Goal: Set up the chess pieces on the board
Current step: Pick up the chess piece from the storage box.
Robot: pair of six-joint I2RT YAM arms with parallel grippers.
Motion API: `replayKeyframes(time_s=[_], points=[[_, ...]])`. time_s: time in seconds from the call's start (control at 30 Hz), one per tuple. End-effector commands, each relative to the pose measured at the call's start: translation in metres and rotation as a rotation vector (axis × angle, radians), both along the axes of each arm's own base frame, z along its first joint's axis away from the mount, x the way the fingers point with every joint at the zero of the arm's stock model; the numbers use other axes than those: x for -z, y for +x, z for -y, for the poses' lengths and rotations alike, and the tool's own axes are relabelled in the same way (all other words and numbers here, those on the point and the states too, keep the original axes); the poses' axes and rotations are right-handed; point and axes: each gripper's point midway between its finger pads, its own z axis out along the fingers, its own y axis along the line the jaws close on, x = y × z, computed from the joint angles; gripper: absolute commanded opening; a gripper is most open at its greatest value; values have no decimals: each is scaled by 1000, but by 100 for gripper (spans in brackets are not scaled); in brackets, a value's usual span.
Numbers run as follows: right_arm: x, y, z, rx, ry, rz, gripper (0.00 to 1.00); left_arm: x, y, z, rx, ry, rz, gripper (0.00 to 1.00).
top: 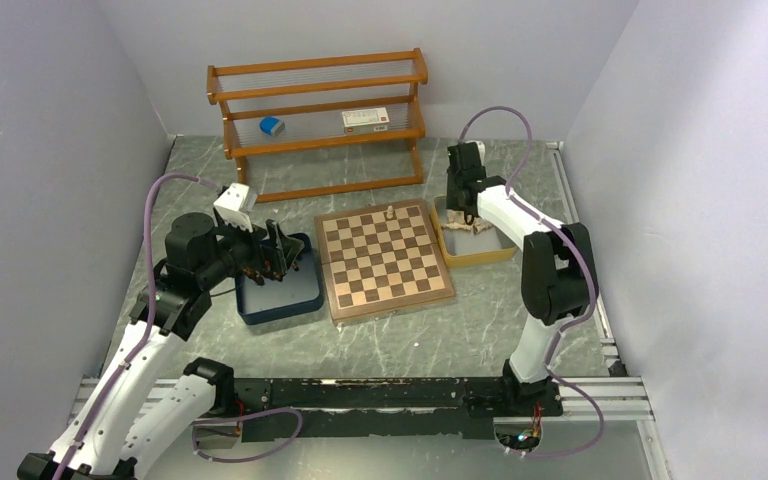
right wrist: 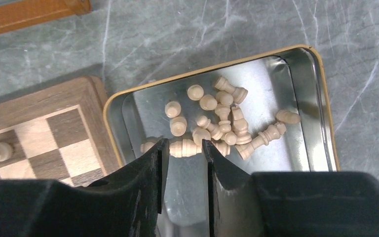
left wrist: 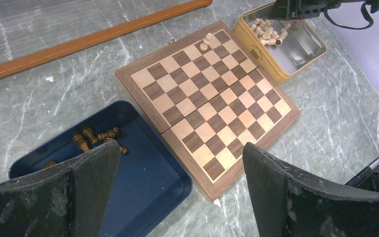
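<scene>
In the yellow tray [right wrist: 303,108], a cream piece [right wrist: 185,146] lies on its side, long axis bridging the right claw's [right wrist: 184,149] narrow gap, ends reaching past both jaws; whether it is pinched I cannot tell.

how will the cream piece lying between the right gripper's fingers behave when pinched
The cream piece is round and lies on its side, so it may roll. Its ends reach past the right gripper's jaws, so it could pop out. The shiny floor of the tin probably lets it slide.
</scene>
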Motion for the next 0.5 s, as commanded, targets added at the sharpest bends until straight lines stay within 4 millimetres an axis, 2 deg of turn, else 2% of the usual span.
replayKeyframes(time_s=[0.0,0.3,0.47], points=[[18,4,9,-22,-9,-44,35,0,-1,3,10,-6,7,99],[44,1,19,-37,-31,-112,35,0,-1,3,10,-7,6,99],[49,0,22,-35,-43,-123,33,0,-1,3,12,-7,4,99]])
